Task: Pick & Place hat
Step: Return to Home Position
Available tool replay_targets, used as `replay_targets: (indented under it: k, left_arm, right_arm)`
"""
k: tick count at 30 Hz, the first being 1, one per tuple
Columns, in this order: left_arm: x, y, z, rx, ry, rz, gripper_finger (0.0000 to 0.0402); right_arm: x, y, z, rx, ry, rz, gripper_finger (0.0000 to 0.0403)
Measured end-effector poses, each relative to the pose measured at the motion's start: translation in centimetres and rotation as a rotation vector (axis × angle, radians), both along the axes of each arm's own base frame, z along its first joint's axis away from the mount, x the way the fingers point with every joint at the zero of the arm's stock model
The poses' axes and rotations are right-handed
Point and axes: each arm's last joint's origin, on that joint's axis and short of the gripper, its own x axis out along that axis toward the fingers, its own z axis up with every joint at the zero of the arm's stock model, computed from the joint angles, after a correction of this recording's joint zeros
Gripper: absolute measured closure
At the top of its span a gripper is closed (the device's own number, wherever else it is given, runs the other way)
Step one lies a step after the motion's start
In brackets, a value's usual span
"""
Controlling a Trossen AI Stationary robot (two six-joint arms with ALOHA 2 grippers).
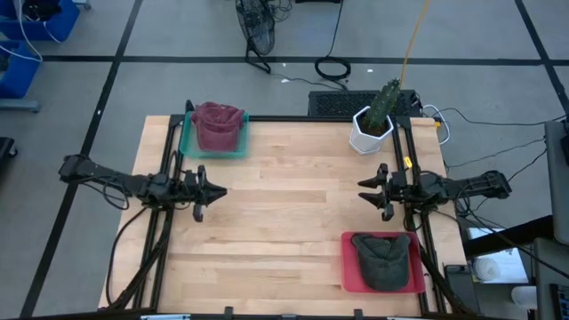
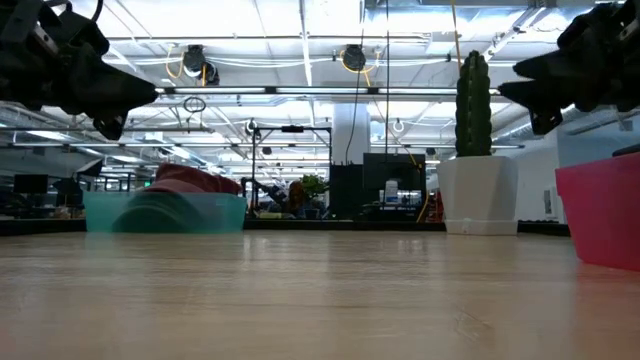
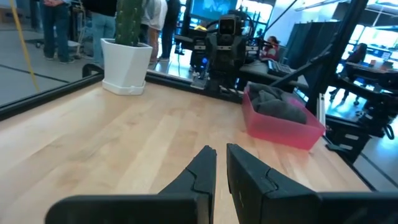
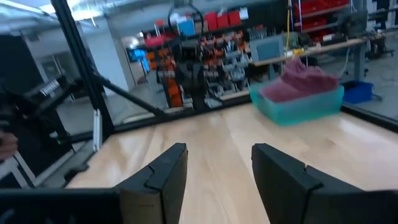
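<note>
Your left gripper [image 1: 216, 191] sits over the left side of the counter [image 1: 284, 222], arm stretched in from the left edge and pointing toward the middle. Its jaws are pressed nearly together, w/ only a thin slit showing between the fingers [image 3: 205, 171] in the left wrist view. In the low view it hangs well above the wood, touching nothing.

Beyond it, at the far-left corner, you've got the green bin [image 1: 213, 154]. The maroon caps [image 1: 218, 124] are inside, heaped above the rim. You can't count them from here. The right wrist view shows the same heap in the bin [image 4: 298, 102] across the counter.

The mid counter is bare wood.

Far right, approx. opposite the green bin, a cactus [image 1: 384, 102] stands upright in a white pot [image 1: 364, 138], just inside the counter's back edge.

Your right gripper [image 1: 366, 191] is over the right side, level w/ the left one and facing it, the two well apart. Its jaws are partly open, nothing between the fingers [image 4: 168, 174]. It's also raised clear of the surface in the low view.

At the near-right corner, a pink bin [image 1: 348, 267] holds a dark cap [image 1: 384, 260], lying inside w/ its top at about rim height.

People [image 3: 56, 25] stand in the room past the counter.
</note>
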Motion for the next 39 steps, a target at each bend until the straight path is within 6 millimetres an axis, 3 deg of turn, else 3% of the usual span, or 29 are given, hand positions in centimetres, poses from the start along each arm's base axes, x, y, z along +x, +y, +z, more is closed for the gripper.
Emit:
replay_targets:
  k: [16,39]
  left_arm:
    - [-0.5,-0.5,0.5,0.036,-0.043,-0.028,0.036]
    - [-0.3,0.0,0.9,0.209,-0.09,-0.13,0.036]
  right_arm:
    - [-0.1,0.1,-0.1,-0.035,0.009,0.044,0.0239]
    - [-0.1,-0.2,0.4,-0.081,-0.055,-0.07,0.025]
